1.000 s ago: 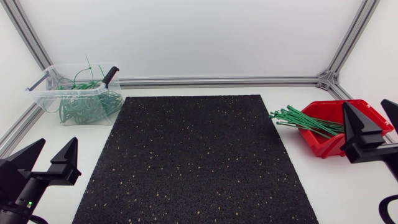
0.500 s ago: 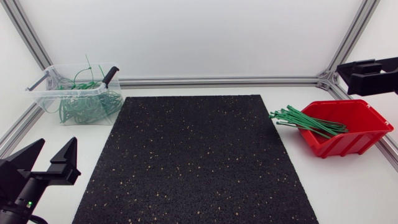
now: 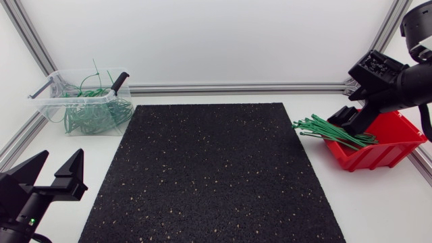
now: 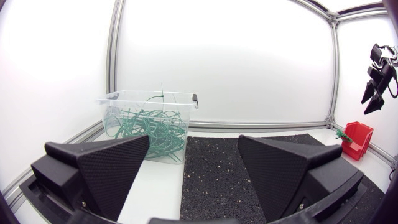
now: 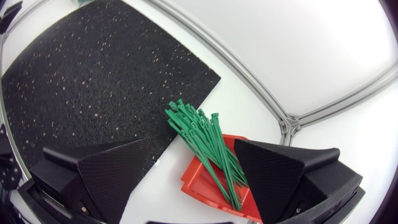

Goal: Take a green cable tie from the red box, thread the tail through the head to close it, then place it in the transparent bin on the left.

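Rubber mat (image 3: 212, 172), black and speckled, covers the middle of our white table (image 3: 378, 209). Our left arm is cut off at the head view's near corner; the left claw (image 3: 62, 156) sits low beside the mat, fingers apart and empty. Our right arm runs off the far right edge and hides part of the red box (image 3: 385, 145). From above, the right claw (image 3: 347, 120) is hard to make out, but its wrist view shows the fingers spread wide, holding nothing, above the box. The clear bin (image 3: 81, 101) at far left holds a tangle of green loops (image 3: 91, 115) we cannot count. Green cable ties (image 3: 331, 131) lie in the red box, heads jutting over its rim toward the mat. Half a second ago the right claw was up in the far corner; it has since swung down over the box. The left arm has not moved.
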### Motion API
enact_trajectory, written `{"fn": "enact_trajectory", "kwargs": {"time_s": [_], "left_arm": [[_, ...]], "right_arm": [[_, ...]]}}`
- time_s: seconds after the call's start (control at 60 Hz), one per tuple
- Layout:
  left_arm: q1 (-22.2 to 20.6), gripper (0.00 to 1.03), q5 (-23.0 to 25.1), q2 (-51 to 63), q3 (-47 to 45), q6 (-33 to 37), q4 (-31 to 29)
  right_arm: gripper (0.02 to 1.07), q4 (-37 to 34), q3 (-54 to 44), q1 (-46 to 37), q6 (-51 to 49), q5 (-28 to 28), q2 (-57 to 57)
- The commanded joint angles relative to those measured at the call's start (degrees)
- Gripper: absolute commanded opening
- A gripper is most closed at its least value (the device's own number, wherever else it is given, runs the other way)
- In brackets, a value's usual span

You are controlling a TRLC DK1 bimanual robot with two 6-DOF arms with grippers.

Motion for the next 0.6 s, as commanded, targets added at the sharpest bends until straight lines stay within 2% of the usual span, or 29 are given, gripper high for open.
{"fn": "enact_trajectory", "kwargs": {"time_s": [0.0, 0.133, 0.217, 0.3, 0.583], "left_arm": [[0.23, 0.99, -0.26, -0.41, -2.31, -0.78, -0.82], [0.23, 0.99, -0.26, -0.41, -2.31, -0.78, -0.82], [0.23, 0.99, -0.26, -0.41, -2.31, -0.78, -0.82], [0.32, 0.99, -0.26, -0.41, -2.31, -0.78, -0.82], [0.23, 0.99, -0.26, -0.41, -2.31, -0.78, -0.82]], "right_arm": [[1.02, -1.73, 1.02, 0.32, -8.39, -0.58, 3.60], [1.01, -1.99, 0.23, -0.30, -18.76, -1.02, 6.07], [0.96, -2.43, 0.23, -0.83, -24.56, -1.90, 7.56], [0.96, -4.37, 1.46, -1.88, -29.74, -4.36, 9.49], [0.93, -7.27, 4.89, -3.29, -38.97, -7.35, 17.76]]}}
